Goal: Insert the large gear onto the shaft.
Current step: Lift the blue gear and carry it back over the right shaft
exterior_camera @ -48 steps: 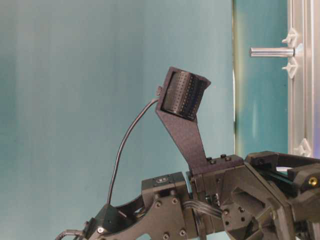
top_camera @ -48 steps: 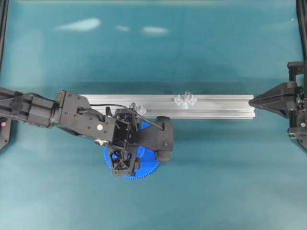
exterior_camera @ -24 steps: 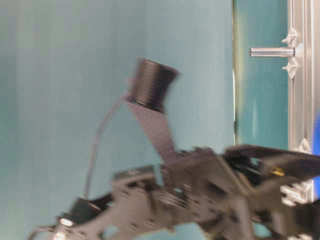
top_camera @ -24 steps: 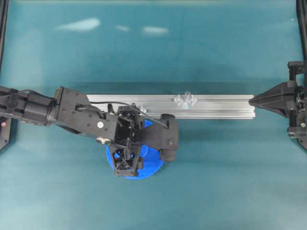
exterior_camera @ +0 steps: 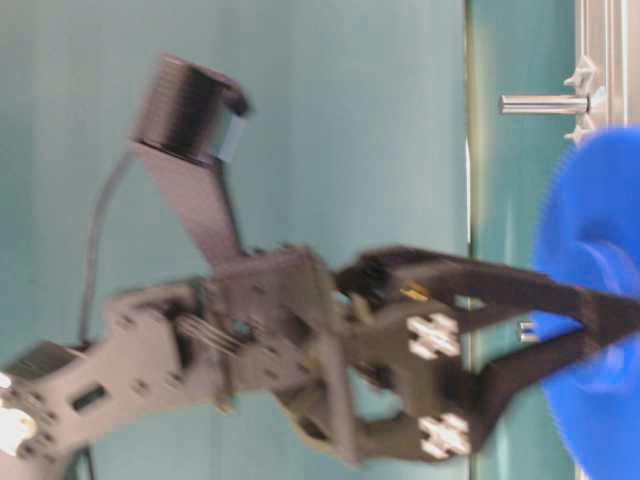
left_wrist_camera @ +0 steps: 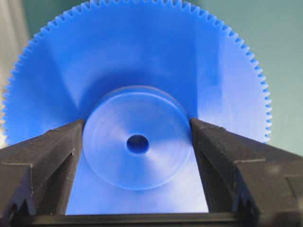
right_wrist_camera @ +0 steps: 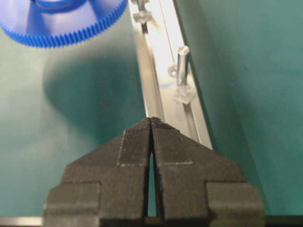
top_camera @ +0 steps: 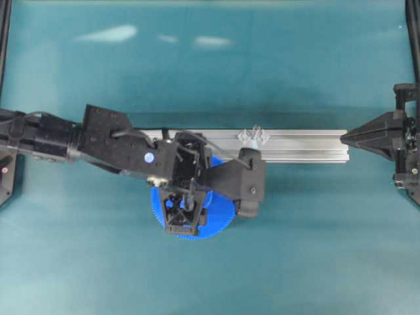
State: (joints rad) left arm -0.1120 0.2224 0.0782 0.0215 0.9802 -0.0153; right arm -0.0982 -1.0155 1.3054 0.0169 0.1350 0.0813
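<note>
So here's what we've got. Our left gripper (left_wrist_camera: 137, 142) is clamped on the large gear (left_wrist_camera: 142, 94), that big bright-blue plastic disc with fine teeth all the way round. The two black fingers (left_wrist_camera: 42, 156) press on either side of the raised round centre hub, and in the left wrist view the little hole in the hub sits right between them.

From overhead, the large gear (top_camera: 216, 216) is mostly hidden under our left gripper (top_camera: 184, 216); only the blue toothed edge pokes out around the black frame. It sits just on the near side of the long silvery aluminium rail (top_camera: 302, 146) lying across the teal table (top_camera: 210, 72). In the right wrist view it's up off the table, with its shadow on the cloth below.

The shaft (top_camera: 254, 130), a short thin silvery pin between two small clear faceted mounts, stands on the rail, up and to the right of the gear and clearly apart from it. The table-level view is blurry, but the gear (exterior_camera: 590, 300) is still off to one side of the shaft (exterior_camera: 545, 103).

Our right gripper (right_wrist_camera: 151, 127) is pinched shut on nothing, parked at the rail's right end (top_camera: 351, 138).
</note>
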